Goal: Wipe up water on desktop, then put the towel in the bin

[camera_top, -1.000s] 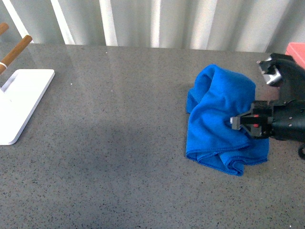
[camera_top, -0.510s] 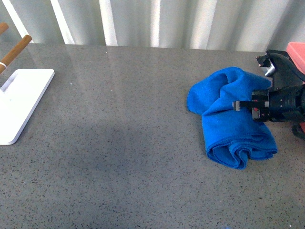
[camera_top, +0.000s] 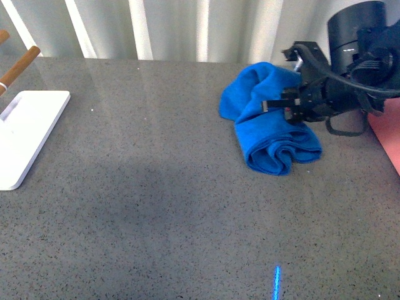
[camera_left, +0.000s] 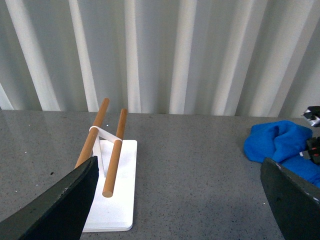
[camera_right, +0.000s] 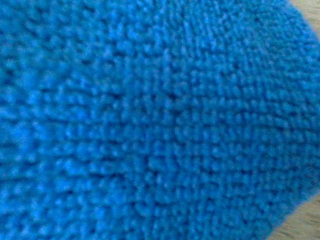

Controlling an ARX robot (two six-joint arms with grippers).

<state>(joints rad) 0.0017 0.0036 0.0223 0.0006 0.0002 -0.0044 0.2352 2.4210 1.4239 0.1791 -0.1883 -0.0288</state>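
The blue towel (camera_top: 269, 128) is bunched at the far right of the grey desktop (camera_top: 162, 187). My right gripper (camera_top: 284, 103) is shut on the towel's upper right part and drags it along the desktop, its lower folds lying in a bundle. The towel fills the right wrist view (camera_right: 150, 120), hiding the jaws. It also shows at the edge of the left wrist view (camera_left: 280, 142). A salmon-pink edge of the bin (camera_top: 387, 134) shows at the far right, beside the right arm. My left gripper (camera_left: 180, 200) is open and empty, low over the desktop (camera_left: 200, 175).
A flat white stand (camera_top: 25, 134) with wooden pegs (camera_top: 19, 69) sits at the left edge of the desktop; it also shows in the left wrist view (camera_left: 112, 195). A white corrugated wall (camera_top: 200, 28) runs behind the desktop.
My right gripper has dragged the towel back and to the left; the towel has bunched into a tighter bundle. More of the right arm now shows.
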